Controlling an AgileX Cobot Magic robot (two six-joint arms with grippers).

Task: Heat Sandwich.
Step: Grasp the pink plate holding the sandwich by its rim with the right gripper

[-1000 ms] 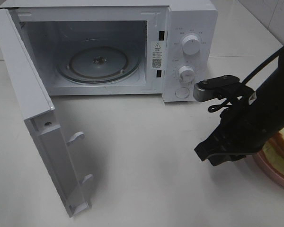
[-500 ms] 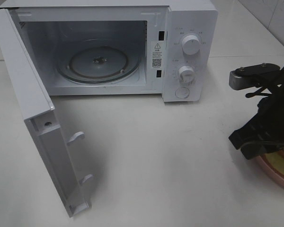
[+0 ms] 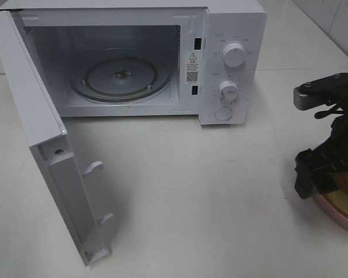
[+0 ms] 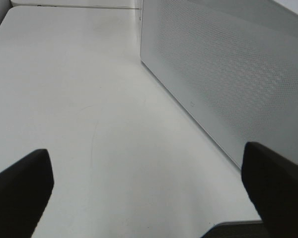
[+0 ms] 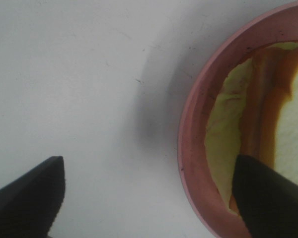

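1. The sandwich [image 5: 260,99] lies on the plate [image 5: 192,134], on the table well apart from the microwave [image 3: 232,35]. Nothing holds it.
2. The right gripper [image 5: 149,168] has its jaws spread, one finger over the sandwich and the other over bare table. Closing here may catch only the rim, so the plate could tilt or slip and shed the sandwich.
3. The left gripper [image 4: 146,153] has its jaws spread and empty near what looks like the open door [image 4: 228,84]. A careless swing could knock it.
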